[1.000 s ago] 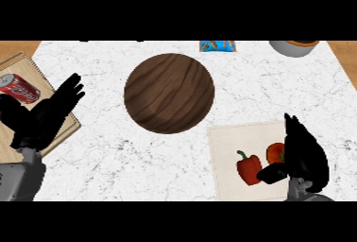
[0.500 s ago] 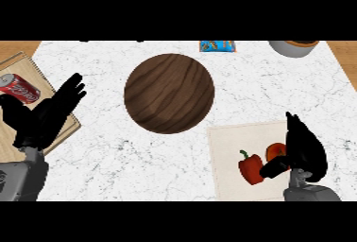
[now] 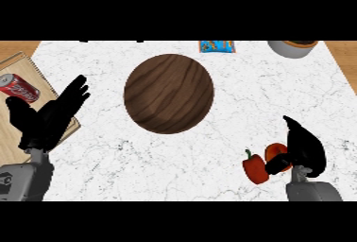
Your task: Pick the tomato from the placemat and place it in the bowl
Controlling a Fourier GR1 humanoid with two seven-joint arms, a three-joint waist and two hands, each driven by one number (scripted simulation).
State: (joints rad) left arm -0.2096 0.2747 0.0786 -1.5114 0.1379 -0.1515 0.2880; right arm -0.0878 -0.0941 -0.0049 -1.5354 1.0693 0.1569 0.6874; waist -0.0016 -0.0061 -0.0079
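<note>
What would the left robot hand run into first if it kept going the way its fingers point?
Probably nothing. The left robot hand points up and slightly right, passing right of the red soda can and left of the wooden bowl, over bare marble counter; height is unclear.

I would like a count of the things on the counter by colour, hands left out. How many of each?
Red: 3 (soda can, bell pepper, tomato partly behind the right hand)
Brown: 1 (wooden bowl)
Blue: 1 (packet at the far edge)
Grey: 1 (pot, cut off by the top edge)
Tan: 1 (wooden board under the can)
Total: 7
</note>
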